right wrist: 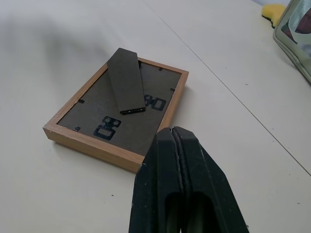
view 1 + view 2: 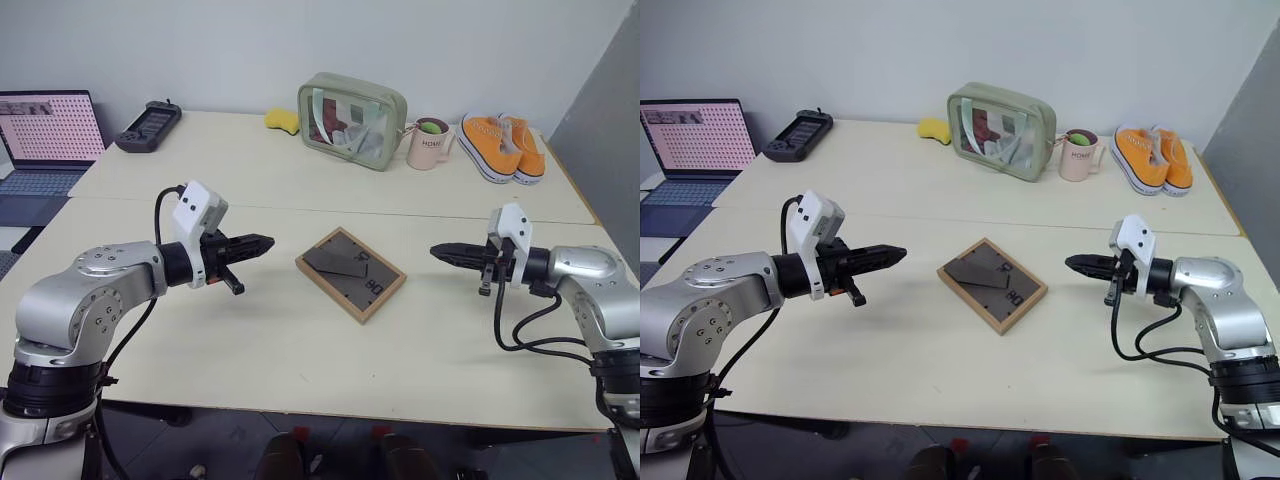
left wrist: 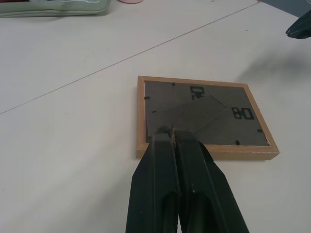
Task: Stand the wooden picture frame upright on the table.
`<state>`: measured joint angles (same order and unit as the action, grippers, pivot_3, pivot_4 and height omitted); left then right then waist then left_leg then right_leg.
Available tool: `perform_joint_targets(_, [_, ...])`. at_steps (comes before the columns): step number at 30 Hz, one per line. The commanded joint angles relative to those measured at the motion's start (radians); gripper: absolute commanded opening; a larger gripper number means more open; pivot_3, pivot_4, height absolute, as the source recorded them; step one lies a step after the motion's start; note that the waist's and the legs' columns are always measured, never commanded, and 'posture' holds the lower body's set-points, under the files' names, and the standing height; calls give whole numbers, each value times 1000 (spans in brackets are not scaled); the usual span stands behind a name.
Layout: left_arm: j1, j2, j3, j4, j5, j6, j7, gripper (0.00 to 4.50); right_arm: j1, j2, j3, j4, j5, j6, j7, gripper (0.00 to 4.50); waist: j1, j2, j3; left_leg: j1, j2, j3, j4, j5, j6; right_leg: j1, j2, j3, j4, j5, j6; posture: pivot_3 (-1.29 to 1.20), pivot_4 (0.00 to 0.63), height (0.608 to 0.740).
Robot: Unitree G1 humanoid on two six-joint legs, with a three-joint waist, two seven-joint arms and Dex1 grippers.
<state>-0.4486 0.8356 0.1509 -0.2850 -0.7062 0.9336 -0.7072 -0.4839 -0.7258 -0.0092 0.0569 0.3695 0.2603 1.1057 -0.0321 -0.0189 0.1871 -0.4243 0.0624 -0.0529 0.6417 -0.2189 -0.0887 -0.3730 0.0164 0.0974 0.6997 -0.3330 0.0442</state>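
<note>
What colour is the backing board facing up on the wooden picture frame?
Dark grey, with a darker prop lying on it; the wooden picture frame shows it best in the right wrist view.

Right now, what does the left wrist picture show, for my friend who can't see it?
A wooden picture frame lies flat on the table, dark grey back facing up. The left gripper, black jaws shut, points at its near edge.

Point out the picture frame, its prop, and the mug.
frame (image 2: 352, 300), left eye view, on its near wooden rim.
prop (image 1: 125, 80), right wrist view, mid-panel of the dark strut.
mug (image 2: 428, 147), left eye view, on its pink side.
</note>
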Motion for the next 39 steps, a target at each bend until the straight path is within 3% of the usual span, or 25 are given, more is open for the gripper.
perform_joint_targets(1, [81, -55, 65, -26, -20, 18, 59, 37, 7, 60, 2, 25, -38, -69, -61, 0, -1, 0, 0, 1, 0, 0, 0, 0, 0, 1, 0, 0, 0, 0, 0, 0, 150, 740])
perform_joint_targets(7, [192, -176, 44, -34, 41, -40, 147, 37, -2, 182, 58, 106, -123, -152, -150, 0, -2, 0, 0, 2, 0, 0, 1, 0, 0, 1, 0, 1, 1, 0, 0, 0, 150, 740])
perform_joint_targets(12, [175, -265, -3, 21, 90, -84, 183, 37, -35, 240, 77, 203, -164, -201, -178, 0, 3, 0, 0, 2, 0, 0, 2, 0, 0, 2, 0, 1, 2, 0, 0, 0, 150, 740])
perform_joint_targets(27, [51, -349, -112, 231, 205, -177, 139, 37, -136, 316, 71, 514, -236, -345, -251, 0, -1, 0, 0, 3, 0, 0, 2, 0, 0, 2, 0, 1, 3, 0, 0, 0, 150, 740])
perform_joint_targets(33, [27, -351, -137, 280, 238, -193, 109, 37, -94, 327, 74, 469, -226, -336, -258, 0, -1, 0, 0, 3, 0, 0, 2, 0, 0, 2, 0, 1, 3, 0, 0, 0, 150, 740])
perform_joint_targets(39, [-45, -361, -171, 379, 286, -243, 65, 37, 26, 353, 79, 254, -191, -235, -288, 0, 0, 0, 0, 3, -1, 0, 2, 0, 0, 2, 0, 1, 4, 0, 0, 0, 150, 740])
